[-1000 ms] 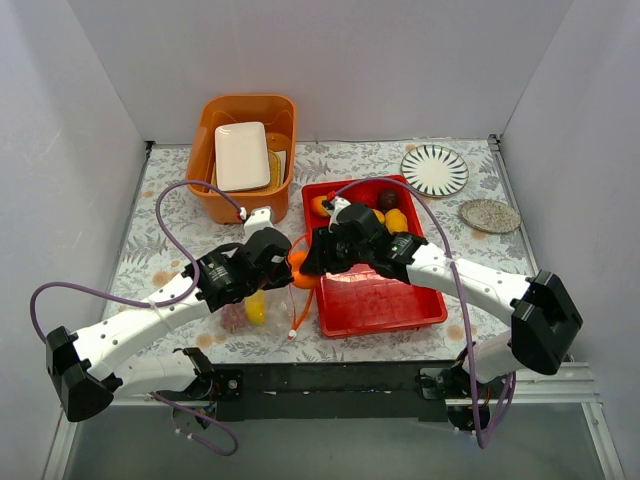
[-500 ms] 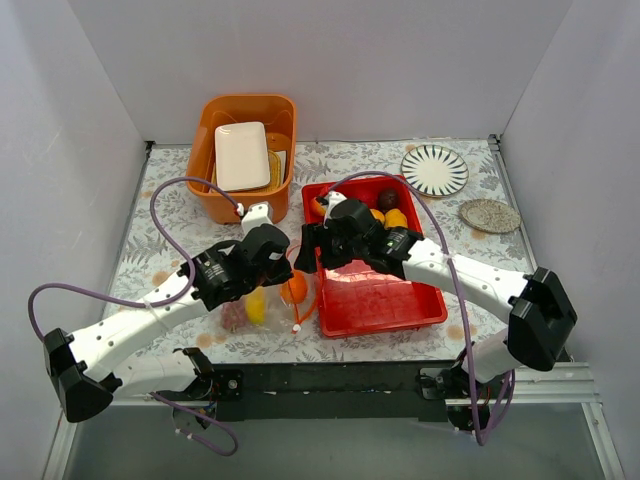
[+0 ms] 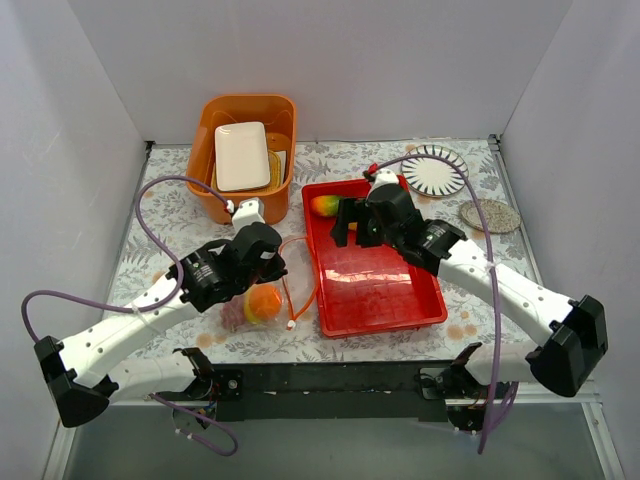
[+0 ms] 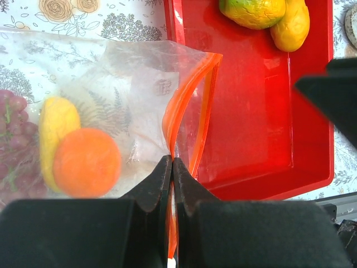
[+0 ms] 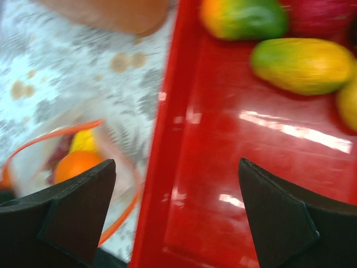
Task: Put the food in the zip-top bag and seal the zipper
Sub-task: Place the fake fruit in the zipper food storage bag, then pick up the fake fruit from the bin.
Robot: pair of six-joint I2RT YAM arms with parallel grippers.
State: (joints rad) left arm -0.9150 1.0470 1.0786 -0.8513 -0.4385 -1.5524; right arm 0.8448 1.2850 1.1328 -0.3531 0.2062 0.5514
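Note:
The clear zip-top bag (image 4: 120, 103) lies left of the red tray (image 4: 262, 128). It holds an orange (image 4: 86, 162), a yellow piece (image 4: 56, 123) and a dark red grape bunch (image 4: 11, 111). My left gripper (image 4: 172, 163) is shut on the orange-red zipper (image 4: 192, 92) and holds the mouth open; it also shows in the top view (image 3: 265, 258). My right gripper (image 5: 175, 163) is open and empty over the tray's left rim, near two mangoes (image 5: 242, 17) (image 5: 304, 64). The top view shows it (image 3: 350, 226) at the tray's far part, with the bag (image 3: 262, 300) to its left.
An orange bin (image 3: 215, 190) holding a white plate (image 3: 242, 155) stands at the back left. A striped plate (image 3: 434, 170) and a small grey dish (image 3: 489, 215) lie at the back right. White walls close in three sides.
The orange went from between the grippers down into the bag. My right gripper opened and drew back right and away, over the tray. My left gripper kept its hold on the zipper.

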